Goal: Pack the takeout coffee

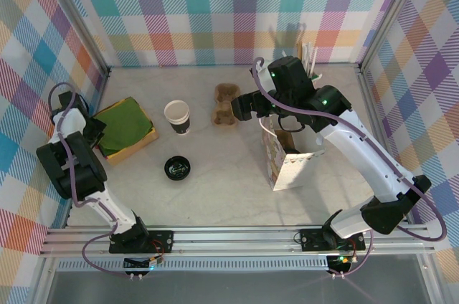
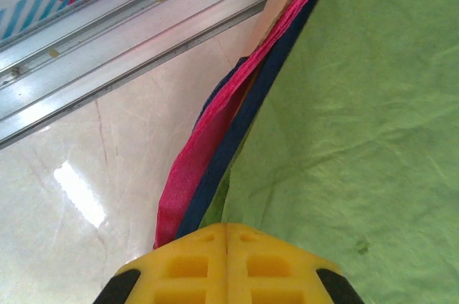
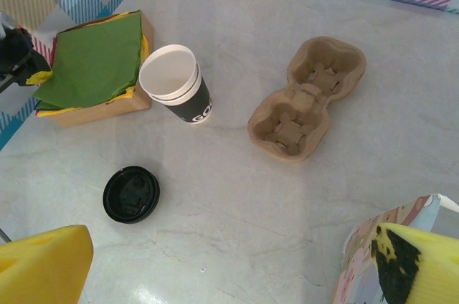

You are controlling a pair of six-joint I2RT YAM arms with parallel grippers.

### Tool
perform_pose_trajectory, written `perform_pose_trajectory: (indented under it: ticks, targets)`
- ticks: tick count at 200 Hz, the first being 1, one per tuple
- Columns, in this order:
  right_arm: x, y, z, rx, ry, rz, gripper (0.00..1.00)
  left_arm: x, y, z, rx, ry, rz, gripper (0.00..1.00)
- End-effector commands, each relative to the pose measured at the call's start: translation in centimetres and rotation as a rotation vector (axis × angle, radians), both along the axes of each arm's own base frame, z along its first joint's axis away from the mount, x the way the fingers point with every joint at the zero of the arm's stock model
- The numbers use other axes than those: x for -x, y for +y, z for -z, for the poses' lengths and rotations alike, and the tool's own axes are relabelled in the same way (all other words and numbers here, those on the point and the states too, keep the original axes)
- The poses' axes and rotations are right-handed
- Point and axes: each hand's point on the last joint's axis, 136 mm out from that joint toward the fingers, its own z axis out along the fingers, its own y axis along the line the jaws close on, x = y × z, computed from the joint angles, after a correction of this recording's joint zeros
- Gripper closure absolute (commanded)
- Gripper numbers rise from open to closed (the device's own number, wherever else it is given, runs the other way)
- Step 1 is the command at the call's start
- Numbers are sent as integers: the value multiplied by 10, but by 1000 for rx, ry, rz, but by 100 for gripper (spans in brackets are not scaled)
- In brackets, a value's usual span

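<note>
The dark-sided paper coffee cup (image 1: 177, 116) stands open left of centre on the pale bench (image 1: 215, 200), its round black plastic lid (image 1: 176, 168) loose below, seemingly awaiting capping; right jaws gape empty, left jaws are shut at the green napkin stack's (image 2: 358, 103) edge.

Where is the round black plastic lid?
In the top view, the round black plastic lid lies left of centre, on the robot's side of the white-rimmed paper cup.

The marble table (image 1: 215, 196) bears 1 lidless cup (image 1: 177, 116); napkin box (image 1: 125, 130) left of it, black lid (image 1: 176, 168) nearer, carrier (image 1: 224, 105) and paper bag (image 1: 287, 168) right.
</note>
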Motion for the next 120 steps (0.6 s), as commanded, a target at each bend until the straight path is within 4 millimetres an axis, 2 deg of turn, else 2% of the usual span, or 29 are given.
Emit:
perform_pose_trajectory:
  ticks: [1,47,120]
  targets:
    - [1,1,-5,4,-27,-15,1,5,-7,-35,-26,-44,-19,100]
    - [2,2,-6,-3,-26,-18,1,4,-20,-76,-59,-116,-1,100]
    - [2,4,-5,-10,-23,-23,1,4,-55,-114,-64,-209,68,100]
